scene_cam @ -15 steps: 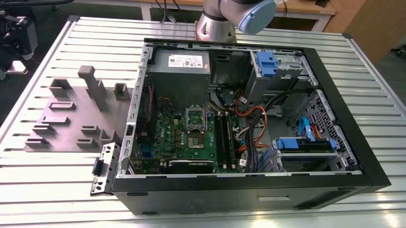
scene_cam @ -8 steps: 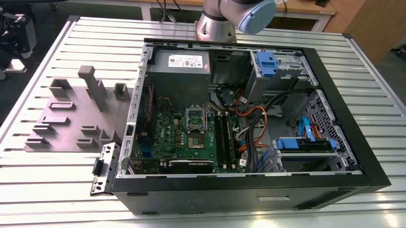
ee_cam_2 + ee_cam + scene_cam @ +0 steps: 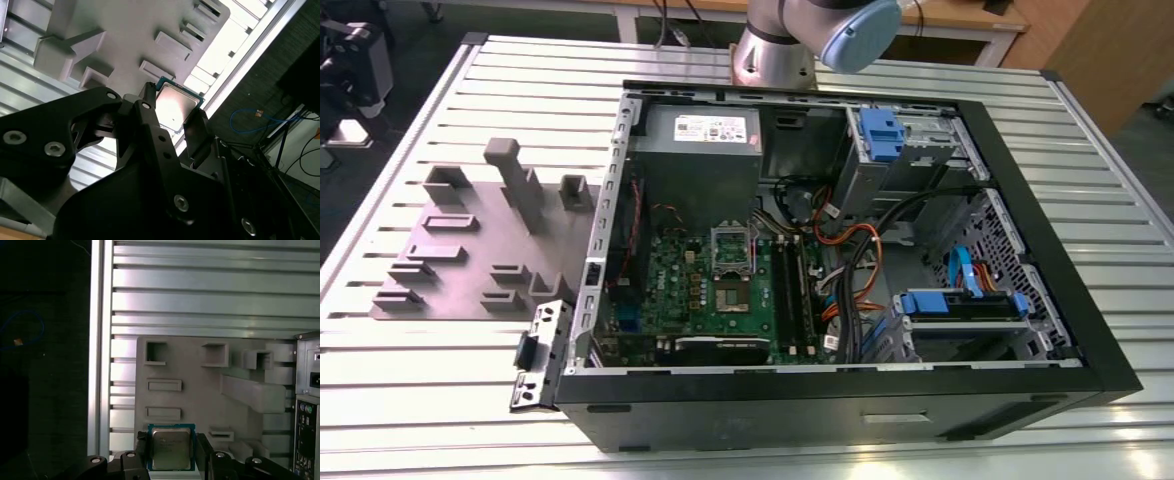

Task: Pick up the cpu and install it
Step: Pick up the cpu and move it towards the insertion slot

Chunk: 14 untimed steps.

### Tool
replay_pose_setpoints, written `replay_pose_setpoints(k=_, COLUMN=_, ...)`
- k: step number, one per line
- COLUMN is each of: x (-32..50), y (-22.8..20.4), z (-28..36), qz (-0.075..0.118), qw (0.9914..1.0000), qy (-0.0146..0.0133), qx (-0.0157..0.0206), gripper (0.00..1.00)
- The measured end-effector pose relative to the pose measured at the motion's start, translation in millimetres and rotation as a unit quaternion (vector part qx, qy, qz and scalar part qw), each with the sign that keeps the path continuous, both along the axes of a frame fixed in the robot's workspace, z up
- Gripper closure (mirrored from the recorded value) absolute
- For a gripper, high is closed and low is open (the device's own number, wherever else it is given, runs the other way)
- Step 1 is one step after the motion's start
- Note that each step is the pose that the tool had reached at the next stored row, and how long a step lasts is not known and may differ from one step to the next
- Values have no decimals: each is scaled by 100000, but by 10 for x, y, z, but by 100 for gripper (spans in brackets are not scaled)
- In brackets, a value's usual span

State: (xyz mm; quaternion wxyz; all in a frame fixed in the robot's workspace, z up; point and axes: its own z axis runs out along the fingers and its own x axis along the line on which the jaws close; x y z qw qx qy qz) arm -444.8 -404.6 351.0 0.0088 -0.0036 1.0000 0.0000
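End effector [image 3: 171,454] clamped on cpu [image 3: 171,445], fingers [image 3: 141,447] on opposite edges; cpu held above grey fixture tray [image 3: 200,390] on tabletop [image 3: 200,295], beside computer case [image 3: 854,400]. Pick-up judged complete; installation on motherboard [image 3: 700,285] not yet done

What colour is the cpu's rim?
Teal rim on the silver cpu; best in the first wrist view.

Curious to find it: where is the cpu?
In both wrist views the cpu is gripped in the hand, above the grey tray beside the computer case.
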Motion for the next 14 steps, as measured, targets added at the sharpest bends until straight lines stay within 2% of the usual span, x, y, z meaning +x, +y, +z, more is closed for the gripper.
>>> replay_pose_setpoints(k=14, x=0, y=0, z=150, qz=2, qw=100000, qy=-4, qx=2, gripper=53)
